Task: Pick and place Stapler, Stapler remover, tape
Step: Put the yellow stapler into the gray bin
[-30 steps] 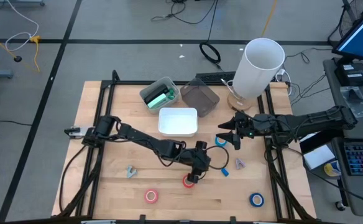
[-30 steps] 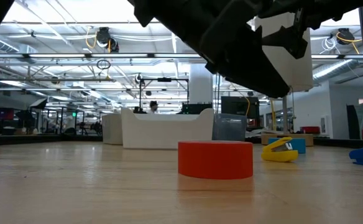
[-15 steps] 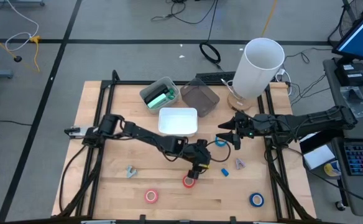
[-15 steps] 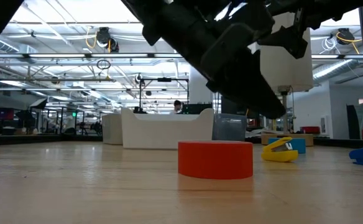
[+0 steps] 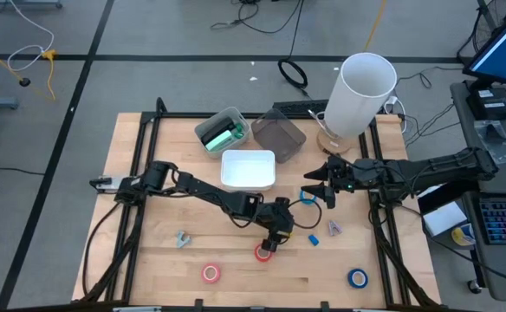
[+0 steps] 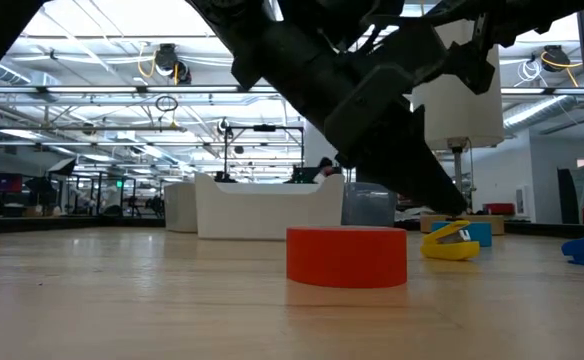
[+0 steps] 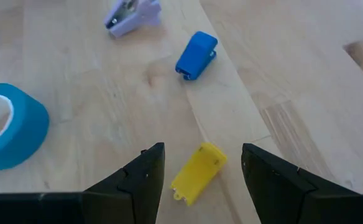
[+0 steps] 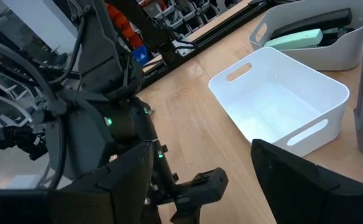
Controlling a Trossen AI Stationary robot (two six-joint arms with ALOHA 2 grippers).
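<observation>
**A:** What's the left gripper point(image 7: 201, 152) doing?

**B:** It hangs low over the middle of the desk point(image 5: 149, 260). Its jaws are about half open with nothing in them. A small yellow stapler point(image 7: 197, 173) lies on the wood just below the gap between the fingers, untouched.

**A:** How many staplers in all?

**B:** Three. There's the yellow one and a small blue stapler point(image 7: 196, 55) a little beyond it. A green stapler point(image 5: 223, 136) lies in the grey bin point(image 5: 234, 115) near the back edge.

**A:** And removers?

**B:** Two. A lilac stapler remover point(image 5: 334, 228) lies just past the blue stapler. A grey stapler remover point(image 5: 182, 238) sits well apart from it, toward the left edge.

**A:** Tape?

**B:** Four rolls. The red tape point(image 5: 262, 252) is right beside the left gripper, on its front-edge side. A pink roll point(image 5: 210, 274) lies close to the front edge. One blue roll point(image 5: 358, 278) sits near the front right corner. The other blue roll point(image 5: 308, 198) is just under the right gripper point(image 5: 314, 187).

**A:** Is that one gripping anything?

**B:** No. It waits right of centre with its jaws apart and empty.

**A:** Bins?

**B:** Three. There's the grey one, an empty white bin point(image 5: 249, 157) in front of it and a dark tinted bin point(image 5: 277, 136) beside them. A tall white cylinder point(image 5: 364, 94) stands at the back right corner.
</observation>
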